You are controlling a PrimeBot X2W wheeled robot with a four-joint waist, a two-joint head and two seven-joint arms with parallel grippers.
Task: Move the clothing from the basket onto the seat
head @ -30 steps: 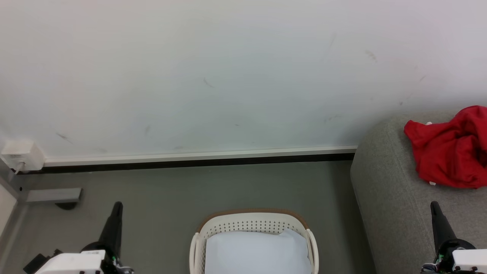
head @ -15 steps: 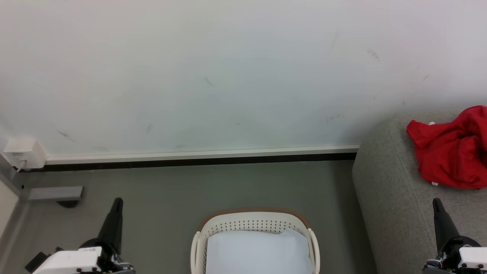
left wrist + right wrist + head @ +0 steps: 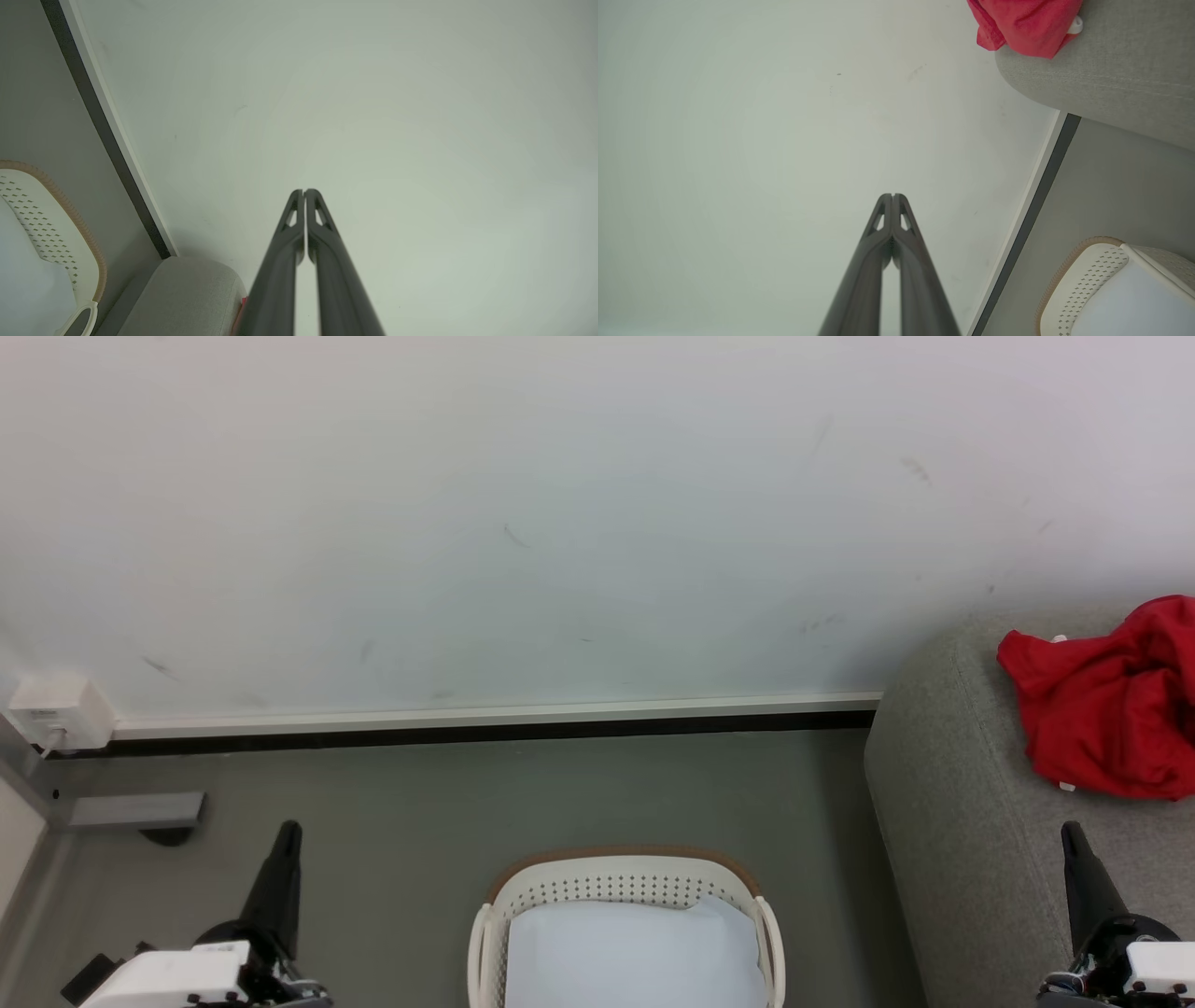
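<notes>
A crumpled red garment point(image 3: 1106, 709) lies on the grey sofa point(image 3: 971, 840) at the right; it is also the red clothing point(image 3: 1024, 23) on the sofa point(image 3: 1111, 70) in the right wrist view. The cream basket point(image 3: 621, 882) with a brown rim stands on the floor at bottom centre, holding a pale bluish-white sheet point(image 3: 630, 957). My left gripper point(image 3: 290, 829) is shut and empty, left of the basket. My right gripper point(image 3: 1069, 831) is shut and empty, over the sofa's front. Both point at the wall, left gripper point(image 3: 303, 191), right gripper point(image 3: 892, 195).
A white wall point(image 3: 560, 523) with a baseboard point(image 3: 485, 719) rises behind the basket. A white wall box point(image 3: 58, 709) and a grey bracket point(image 3: 135, 810) sit at the far left. Grey floor point(image 3: 560, 793) lies between the basket and the wall.
The head view has shifted slightly between one second ago and now, so the scene sits a little higher and to the right. Nothing else has moved; both grippers stay shut.
</notes>
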